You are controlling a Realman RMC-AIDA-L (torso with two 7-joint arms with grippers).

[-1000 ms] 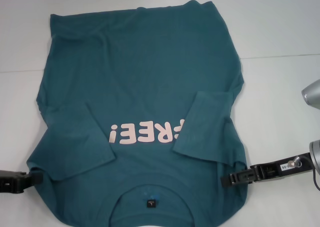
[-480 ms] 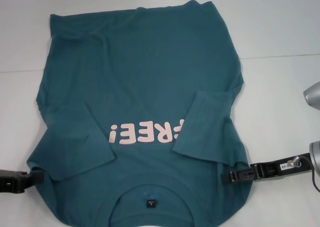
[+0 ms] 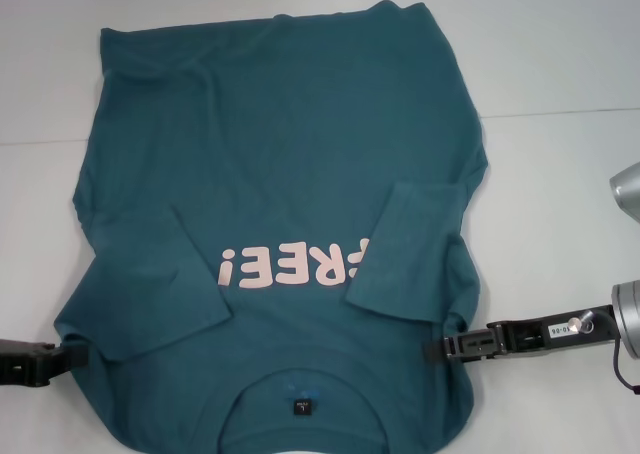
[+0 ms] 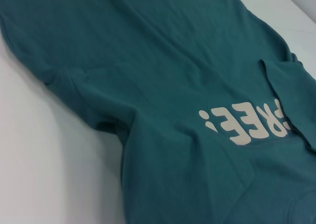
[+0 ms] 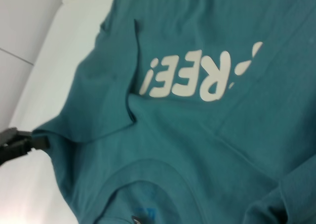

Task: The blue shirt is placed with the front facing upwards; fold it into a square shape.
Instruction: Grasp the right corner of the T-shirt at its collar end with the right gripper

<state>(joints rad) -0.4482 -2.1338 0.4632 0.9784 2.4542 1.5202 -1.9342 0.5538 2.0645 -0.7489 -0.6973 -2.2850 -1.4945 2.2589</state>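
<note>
A white table (image 3: 560, 64) fills the whole head view; no wall, floor or window is seen. A thin seam (image 3: 560, 111) is drawn across the tabletop on the right side, and a fainter line (image 3: 40, 142) is seen on the left. The surface is evenly lit from above, with only soft shadows cast. The same white top (image 4: 44, 150) is seen in both wrist views.

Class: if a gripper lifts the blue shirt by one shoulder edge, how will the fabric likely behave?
The shirt would probably droop limply: it lies flat with soft wrinkles. The folded-in sleeves may well flop open. It looks thin, so likely light.
</note>
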